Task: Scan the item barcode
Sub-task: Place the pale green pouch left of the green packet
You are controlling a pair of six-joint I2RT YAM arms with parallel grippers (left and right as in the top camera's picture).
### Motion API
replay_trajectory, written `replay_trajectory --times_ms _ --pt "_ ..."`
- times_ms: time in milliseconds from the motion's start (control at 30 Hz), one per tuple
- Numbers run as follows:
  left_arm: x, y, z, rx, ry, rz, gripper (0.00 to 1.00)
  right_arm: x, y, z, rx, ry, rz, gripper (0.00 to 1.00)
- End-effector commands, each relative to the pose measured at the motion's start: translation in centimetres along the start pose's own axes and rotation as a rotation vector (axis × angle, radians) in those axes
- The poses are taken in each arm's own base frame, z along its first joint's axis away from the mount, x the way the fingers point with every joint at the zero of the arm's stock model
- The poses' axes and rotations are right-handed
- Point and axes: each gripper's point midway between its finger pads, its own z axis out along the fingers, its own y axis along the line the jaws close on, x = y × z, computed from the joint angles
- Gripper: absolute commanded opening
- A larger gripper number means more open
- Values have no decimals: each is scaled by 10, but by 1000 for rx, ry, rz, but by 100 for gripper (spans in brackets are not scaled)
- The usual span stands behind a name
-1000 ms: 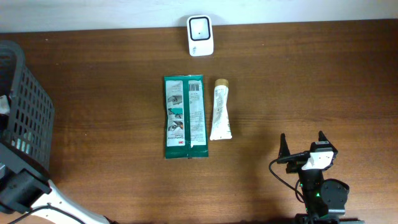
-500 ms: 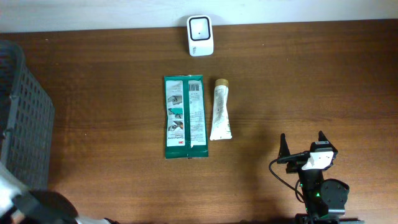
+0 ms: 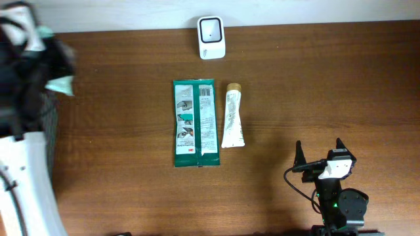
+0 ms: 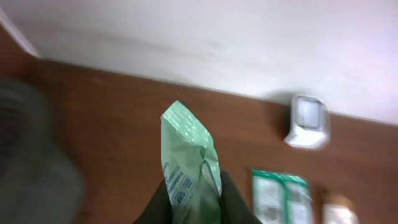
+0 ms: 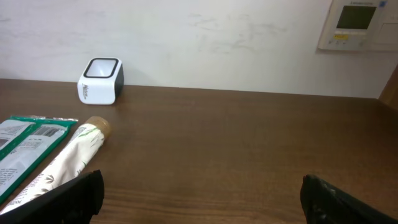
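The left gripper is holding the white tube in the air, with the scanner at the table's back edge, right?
No: the left gripper holds a light green packet, as the left wrist view shows. The white tube lies on the table. The scanner is at the back edge.

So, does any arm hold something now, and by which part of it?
The left gripper holds a light green packet by one narrow end, pinched between the fingers. The right gripper is open and holds nothing.
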Motion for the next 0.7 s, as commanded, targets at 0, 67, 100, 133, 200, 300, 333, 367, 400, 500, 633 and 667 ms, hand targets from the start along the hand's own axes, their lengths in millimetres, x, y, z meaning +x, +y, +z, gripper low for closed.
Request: replay_trajectory --times_ms 0,67,100,133,200,300,333,367,400,500,633,667 --pt "36 -41 28 73 141 -102 0 4 1 0 -7 6 -6 98" --pt "61 -55 42 82 232 -159 0 4 1 0 -7 6 -6 98" --pt "76 -61 49 80 285 -180 0 4 1 0 -7 6 -6 98" --pt "92 -67 57 77 337 -193 0 4 1 0 -7 6 -6 98" --pt "133 -71 80 25 448 -208 0 4 1 0 -7 6 -6 98" --pt "179 -57 105 -126 544 -298 0 4 1 0 -7 6 -6 98" --pt "193 -52 112 -167 571 -333 0 4 1 0 -7 6 -6 98" --pt "206 -50 121 -190 596 -363 0 4 1 0 -7 6 -6 98" --pt "215 -49 128 -200 609 -369 0 4 1 0 -7 6 -6 98" --pt "238 -46 151 -207 628 -367 0 3 1 0 -7 6 -6 98" --pt "270 -43 183 -206 650 -368 0 4 1 0 -7 6 -6 98" --pt "278 -44 192 -203 660 -370 0 4 1 0 -7 6 -6 99"
